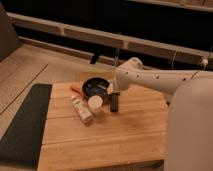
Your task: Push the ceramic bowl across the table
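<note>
One pincer [111,90] hangs just beside the ceramic bowl [93,86].

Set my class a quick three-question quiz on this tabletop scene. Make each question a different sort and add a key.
1. True or false: the white cup stands inside the ceramic bowl.
2. Where is the gripper? A) beside the bowl's rim, on its right in the picture; B) straight above the white cup; C) at the near edge of the table.
3. Fill in: in the picture, the flat black bar lies to the ____ of the white cup.

Key: 1 false, since the cup stands on the table just in front of the bowl; 2 A; 3 right.
</note>
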{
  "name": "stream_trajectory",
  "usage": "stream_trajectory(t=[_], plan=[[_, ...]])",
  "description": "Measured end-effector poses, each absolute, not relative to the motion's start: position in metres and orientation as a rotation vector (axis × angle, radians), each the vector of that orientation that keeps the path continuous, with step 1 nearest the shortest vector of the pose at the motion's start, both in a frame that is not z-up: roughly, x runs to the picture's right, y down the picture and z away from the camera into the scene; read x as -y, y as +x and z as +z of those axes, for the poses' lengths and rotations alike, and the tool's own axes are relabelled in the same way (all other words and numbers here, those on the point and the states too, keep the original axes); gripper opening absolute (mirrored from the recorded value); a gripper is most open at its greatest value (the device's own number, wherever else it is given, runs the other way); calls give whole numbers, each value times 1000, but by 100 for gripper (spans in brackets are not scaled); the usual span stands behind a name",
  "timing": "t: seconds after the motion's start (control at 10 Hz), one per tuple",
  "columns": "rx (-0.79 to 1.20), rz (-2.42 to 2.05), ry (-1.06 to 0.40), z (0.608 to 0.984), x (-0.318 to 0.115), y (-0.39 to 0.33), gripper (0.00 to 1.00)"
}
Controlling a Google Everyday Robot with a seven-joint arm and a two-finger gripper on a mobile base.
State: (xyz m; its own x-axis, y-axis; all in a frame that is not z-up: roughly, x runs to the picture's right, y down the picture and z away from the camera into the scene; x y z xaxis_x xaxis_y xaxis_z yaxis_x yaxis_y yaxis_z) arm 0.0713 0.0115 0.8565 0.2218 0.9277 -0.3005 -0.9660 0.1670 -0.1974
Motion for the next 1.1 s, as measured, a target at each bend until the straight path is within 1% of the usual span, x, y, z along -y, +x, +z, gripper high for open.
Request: stream_trajectory(t=[0.2, 0.4, 0.7, 1.1], plan=[[-123, 1353, -378, 856, -13, 71, 65], [-167, 1360, -370, 857, -26, 82, 65], [-273, 1345, -380, 871, -46, 97, 65], [-330, 1252, -428, 894, -54, 72, 65]])
